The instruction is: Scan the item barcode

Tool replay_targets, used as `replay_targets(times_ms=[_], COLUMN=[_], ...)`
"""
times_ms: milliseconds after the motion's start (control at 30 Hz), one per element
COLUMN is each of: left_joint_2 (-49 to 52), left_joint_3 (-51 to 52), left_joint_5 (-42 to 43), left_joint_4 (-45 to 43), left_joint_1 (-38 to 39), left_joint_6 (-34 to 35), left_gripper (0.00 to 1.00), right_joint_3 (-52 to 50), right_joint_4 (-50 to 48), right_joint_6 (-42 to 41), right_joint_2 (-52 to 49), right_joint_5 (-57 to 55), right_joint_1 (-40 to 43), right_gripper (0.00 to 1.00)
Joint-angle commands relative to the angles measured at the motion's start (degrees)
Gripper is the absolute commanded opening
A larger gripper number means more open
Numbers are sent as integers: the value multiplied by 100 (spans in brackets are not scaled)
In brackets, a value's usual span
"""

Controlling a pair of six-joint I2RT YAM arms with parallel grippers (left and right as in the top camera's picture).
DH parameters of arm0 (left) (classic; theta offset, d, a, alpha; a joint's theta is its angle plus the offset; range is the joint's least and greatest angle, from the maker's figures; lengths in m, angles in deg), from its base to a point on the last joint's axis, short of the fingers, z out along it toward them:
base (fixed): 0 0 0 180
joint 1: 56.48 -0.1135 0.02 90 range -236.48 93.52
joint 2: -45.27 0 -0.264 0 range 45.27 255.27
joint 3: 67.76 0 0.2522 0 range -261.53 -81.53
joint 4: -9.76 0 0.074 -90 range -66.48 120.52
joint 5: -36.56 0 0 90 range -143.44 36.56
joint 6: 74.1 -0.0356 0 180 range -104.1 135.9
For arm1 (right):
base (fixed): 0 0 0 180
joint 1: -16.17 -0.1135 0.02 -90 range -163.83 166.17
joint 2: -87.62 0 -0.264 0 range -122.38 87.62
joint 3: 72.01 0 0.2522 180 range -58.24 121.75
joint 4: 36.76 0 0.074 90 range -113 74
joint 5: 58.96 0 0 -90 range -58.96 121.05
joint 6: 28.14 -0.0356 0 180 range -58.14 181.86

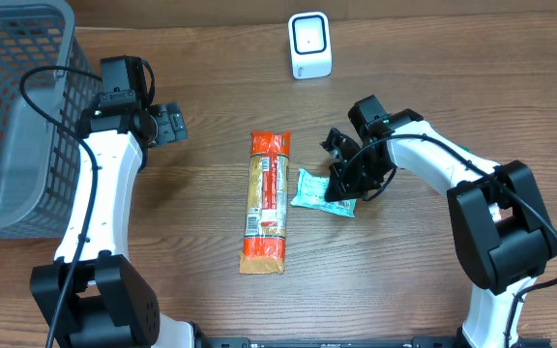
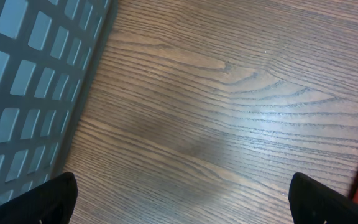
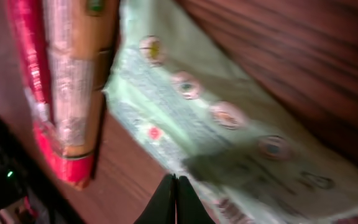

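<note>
- The long orange packet [image 1: 266, 203] lies flat on the tabletop [image 1: 211, 58], closest to the arm bases. Its printed label faces up and nothing is touching it.
- Just to its right lies the green packet [image 1: 309, 188], also flat. This looks like the item now being picked up.
- The right gripper [image 1: 339, 182] is down at that packet's right-hand edge with its jaws closed, tips pressed together. The wrist view does not show whether they have pinched the wrapper.
- The step looks like the pick-up, with no scan made yet. Next, the packet needs a firm hold and a lift. It then has to travel to the far side and turn so that its barcode faces the scanner window.
- The left gripper [image 1: 170, 124] hangs over bare wood beside the basket, jaws wide open and holding nothing.
- The grey mesh basket [image 1: 17, 126] sits at the far left. Nothing shows inside the part in view.
- The white scanner [image 1: 309, 45] stands farthest off, well apart from both packets.
</note>
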Motion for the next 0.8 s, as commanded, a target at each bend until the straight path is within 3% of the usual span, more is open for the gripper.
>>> replay_targets(times_ms=[0, 300, 767], left_joint_2=[7, 7, 7], left_joint_3=[-92, -90, -90], left_joint_5=[-35, -35, -35], left_joint_4=[0, -2, -2], left_joint_1=[13, 11, 11], left_joint_6=[17, 17, 17], left_gripper=[100, 100, 100], right_joint_3=[-63, -452, -745], right_joint_4=[-9, -22, -321], right_joint_6=[-470, -533, -533], right_joint_2=[15, 15, 15], right_joint_5=[-487, -1054, -3521], right_joint_1=[9, 9, 15], right_gripper=[4, 4, 7])
